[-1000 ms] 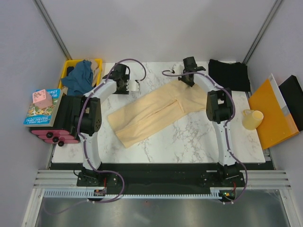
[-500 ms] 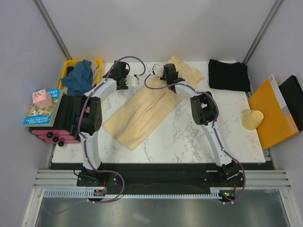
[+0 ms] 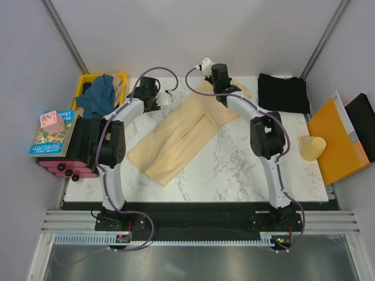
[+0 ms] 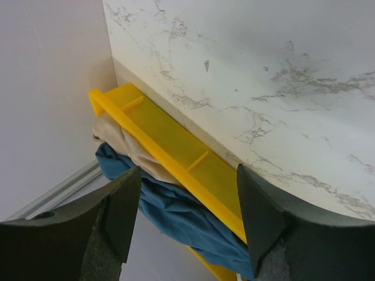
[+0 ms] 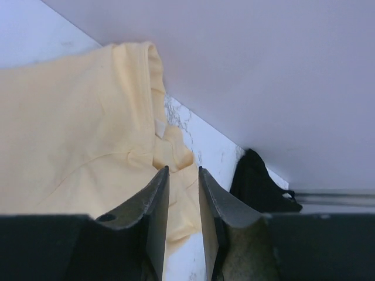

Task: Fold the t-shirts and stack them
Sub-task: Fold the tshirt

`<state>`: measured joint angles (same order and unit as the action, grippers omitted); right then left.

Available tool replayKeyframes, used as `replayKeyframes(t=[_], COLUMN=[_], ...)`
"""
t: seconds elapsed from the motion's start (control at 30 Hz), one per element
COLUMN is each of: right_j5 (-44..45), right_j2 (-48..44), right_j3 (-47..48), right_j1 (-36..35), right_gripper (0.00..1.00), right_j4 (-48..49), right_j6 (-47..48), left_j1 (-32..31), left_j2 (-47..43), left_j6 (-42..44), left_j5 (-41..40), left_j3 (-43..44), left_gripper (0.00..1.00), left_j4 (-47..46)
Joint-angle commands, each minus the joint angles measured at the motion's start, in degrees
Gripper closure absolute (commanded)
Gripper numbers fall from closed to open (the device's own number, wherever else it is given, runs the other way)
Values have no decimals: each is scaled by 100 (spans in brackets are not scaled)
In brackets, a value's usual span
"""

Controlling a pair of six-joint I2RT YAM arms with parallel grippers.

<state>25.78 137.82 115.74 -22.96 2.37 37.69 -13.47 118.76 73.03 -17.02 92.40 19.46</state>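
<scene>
The left gripper [image 4: 187, 175] hangs with its two dark padded fingers [image 4: 117, 216] spread wide and nothing between them. Below them runs the rim of a yellow crate [image 4: 170, 140], set just against the edge of a white marble table [image 4: 263, 70]. A teal-blue t-shirt [image 4: 176, 213] is bunched in the crate, with a pale cloth [image 4: 126, 143] beside it. A plain white wall [image 4: 47, 88] stands at the left.

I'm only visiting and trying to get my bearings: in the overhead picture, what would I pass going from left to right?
stack of books → yellow crate → cream-yellow t-shirt → black t-shirt → orange folder
</scene>
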Motion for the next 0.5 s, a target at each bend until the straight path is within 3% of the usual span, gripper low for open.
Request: replayKeyframes(t=[0.0, 0.03, 0.13, 0.23, 0.33, 0.47], right_j5=[-2134, -2391, -2560, -2499, -2394, -2227], right_j2=[-993, -1168, -1642, -1898, -1995, -2040], right_j3=[2, -243, -1024, -1221, -1046, -799], right_j1=[125, 134, 239, 502, 740, 863], right_gripper=[65, 64, 64, 64, 64, 64], right_j4=[-2176, -2658, -2628, -2566, -2680, -2847], right_j6=[-737, -580, -561, -658, -570, -342], left_j1=[152, 274, 407, 372, 328, 293], left_j2=[-616, -870, -1249, -1706, -2216, -2331], left_j6=[-675, -729, -423, 534, 1387, 1986], left_j5=[792, 1153, 2279, 2860, 3248, 3643], left_j3=[-134, -178, -659, -1475, -2249, -2271], left_gripper=[31, 32, 35, 50, 98, 98], left_j4=[74, 484, 1032, 1796, 2088, 2736])
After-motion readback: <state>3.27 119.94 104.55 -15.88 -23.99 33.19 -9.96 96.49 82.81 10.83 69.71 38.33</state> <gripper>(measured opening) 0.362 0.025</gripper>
